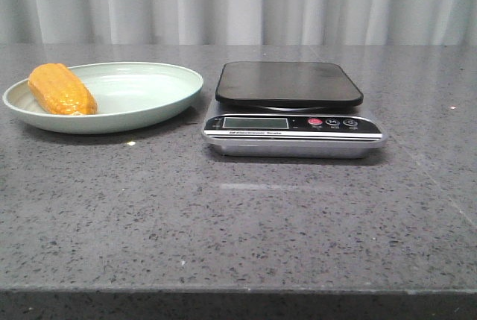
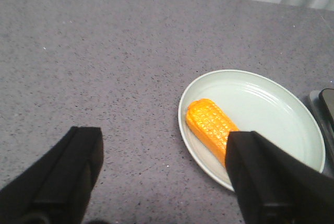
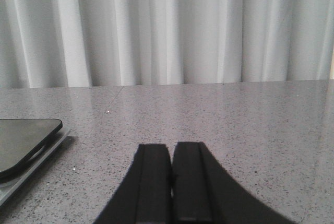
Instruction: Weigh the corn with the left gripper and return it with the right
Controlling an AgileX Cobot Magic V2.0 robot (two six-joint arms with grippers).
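Presently, item one: left gripper [image 2: 164,182], black and matte, two tapering fingers spread wide with nothing between them, hanging above the table short of the plate. Neither arm shows in the front view.

Item two: right gripper [image 3: 170,187], fingers pressed together, holding nothing, low over bare tabletop beside the scale.

Item three: corn [image 1: 62,89], a short orange-yellow cob with glossy, bumpy kernels, lying on its side in the plate's left part, against the inner slope, one end near the rim. Judged light and rigid; the gloss suggests a slick surface and the rounded body may roll. Best hold is likely across the middle of its length, fingers on the two long sides, where the girth looks widest and most even.

Item four: pale green plate [image 1: 160,85], shallow, oval, just left of the scale, not touching it.

Item five: kitchen scale [image 1: 294,122], black platform bare, display strip and buttons facing the camera; reading too small to tell.

Item six: grey speckled table [image 1: 238,215]; white curtain [image 3: 167,25] behind.
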